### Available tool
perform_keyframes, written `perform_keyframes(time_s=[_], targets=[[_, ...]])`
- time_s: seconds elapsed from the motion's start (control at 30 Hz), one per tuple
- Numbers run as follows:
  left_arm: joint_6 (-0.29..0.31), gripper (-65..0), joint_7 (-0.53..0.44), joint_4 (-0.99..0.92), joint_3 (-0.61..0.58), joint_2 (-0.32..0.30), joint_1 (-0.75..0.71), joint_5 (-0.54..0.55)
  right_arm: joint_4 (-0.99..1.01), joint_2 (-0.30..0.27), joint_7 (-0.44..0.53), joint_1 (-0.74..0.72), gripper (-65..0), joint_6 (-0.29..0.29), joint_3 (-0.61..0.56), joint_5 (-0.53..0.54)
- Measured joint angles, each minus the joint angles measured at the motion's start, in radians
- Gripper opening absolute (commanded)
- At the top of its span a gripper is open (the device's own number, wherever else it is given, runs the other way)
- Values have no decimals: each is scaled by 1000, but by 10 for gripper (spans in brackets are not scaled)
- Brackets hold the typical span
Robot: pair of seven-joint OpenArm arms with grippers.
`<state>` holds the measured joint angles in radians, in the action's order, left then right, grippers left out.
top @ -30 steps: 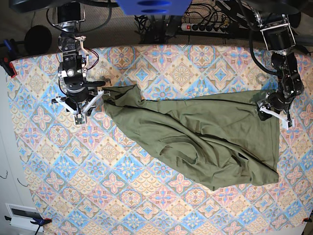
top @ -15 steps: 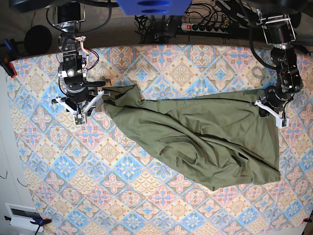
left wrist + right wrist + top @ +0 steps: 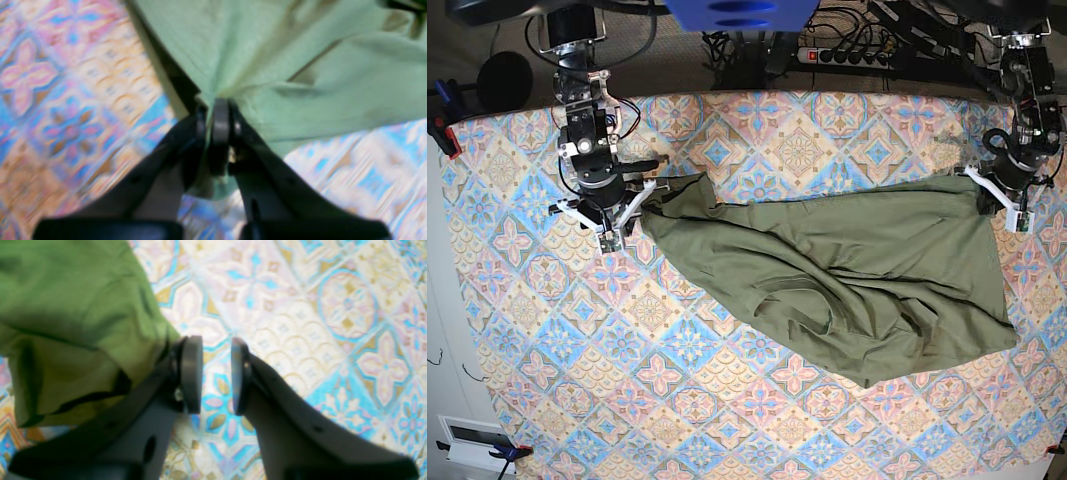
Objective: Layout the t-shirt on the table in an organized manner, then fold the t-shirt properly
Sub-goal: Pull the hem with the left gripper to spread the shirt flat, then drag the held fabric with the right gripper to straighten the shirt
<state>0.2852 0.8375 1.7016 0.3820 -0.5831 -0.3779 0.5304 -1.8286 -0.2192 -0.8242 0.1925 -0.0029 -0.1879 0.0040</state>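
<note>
The olive-green t-shirt (image 3: 847, 280) lies crumpled across the table (image 3: 677, 400), stretching from the left-centre to the right side. My left gripper (image 3: 1012, 215) is at the shirt's upper right corner. The left wrist view shows that gripper (image 3: 218, 123) shut on a pinch of the t-shirt (image 3: 300, 66), with the fabric fanning out from it. Just off the shirt's left corner is my right gripper (image 3: 613, 238). In the right wrist view it (image 3: 217, 373) is open with only patterned table (image 3: 333, 306) between its pads, and the t-shirt (image 3: 66, 306) lies against the left finger's outer side.
A power strip with cables (image 3: 847, 55) lies beyond the table's back edge. Blue and red clamps (image 3: 442, 115) sit at the back left corner, and a white box (image 3: 472, 440) at the front left. A dark round object (image 3: 502, 80) stands off the table, back left.
My left gripper has shut on the shirt's right edge and drawn it right and toward the back, stretching that side. The right arm has shifted slightly right and back.
</note>
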Motion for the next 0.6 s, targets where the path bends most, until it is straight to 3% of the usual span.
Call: perform_keyframes(time_s=[0.13,0.3,0.4,0.6], targets=[[4,-650,-4,0,-7,-48,-75,1,0,2,0,0,-509,3,-1,3],[0,-650,3,0,-106,-149,-150,-4,0,0,0,2,-508,2,-1,1],[3,-648,-2,0,-146,-172,-161,-3,0,0,0,1,-507,2,-1,3],[0,-532,0,-1,-149,-177,-166,-4,0,-3,0,0,-506,1,-64,0]])
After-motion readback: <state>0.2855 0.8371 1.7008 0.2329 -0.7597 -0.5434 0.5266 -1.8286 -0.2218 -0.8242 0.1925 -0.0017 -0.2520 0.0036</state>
